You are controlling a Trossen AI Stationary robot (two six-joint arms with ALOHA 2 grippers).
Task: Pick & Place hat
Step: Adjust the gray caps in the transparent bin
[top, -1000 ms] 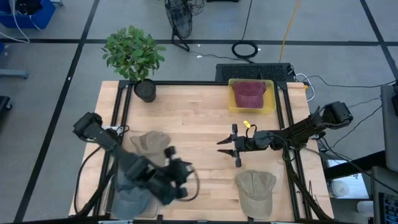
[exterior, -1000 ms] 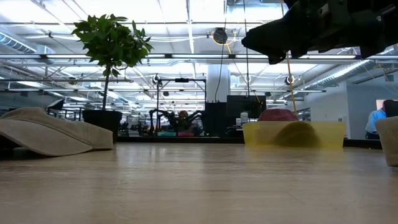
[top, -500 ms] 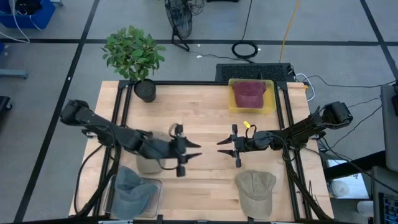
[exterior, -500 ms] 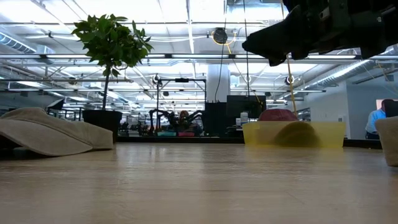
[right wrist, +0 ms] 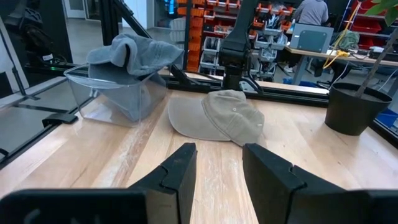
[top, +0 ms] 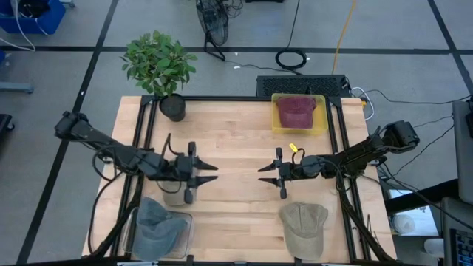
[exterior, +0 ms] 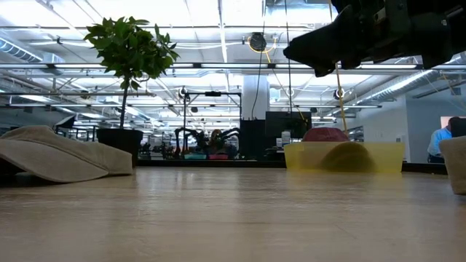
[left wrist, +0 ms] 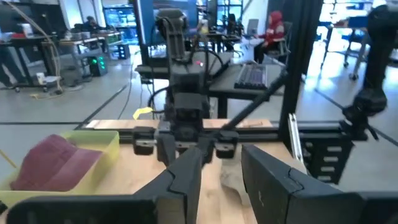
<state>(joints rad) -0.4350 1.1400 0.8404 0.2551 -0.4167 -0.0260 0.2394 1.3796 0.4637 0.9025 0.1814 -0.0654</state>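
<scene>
Wooden tabletop (top: 236,133), workshop floor around it. Your left gripper (top: 201,172) sits centre-left of the high view, fingers spread and carrying nothing. Over the last second that arm swung up from the lower-left corner, above the clear bin (top: 160,235), to the table's middle, so you now face the right gripper (top: 268,174), also spread and empty, a gap apart.

Judgement: the grey hat (top: 153,220) is dropped in the clear bin, and the arm has pulled back to a waiting pose. Red hat (top: 295,111) lies in the yellow bin (top: 321,126), upper right.

Still loose: one tan hat (top: 304,225) at lower right, another tan hat (top: 173,193) mostly covered by your left arm. You cannot read its outline from above; the right wrist view shows it beside the bin (right wrist: 233,116). Potted plant (top: 160,65) upper left.
</scene>
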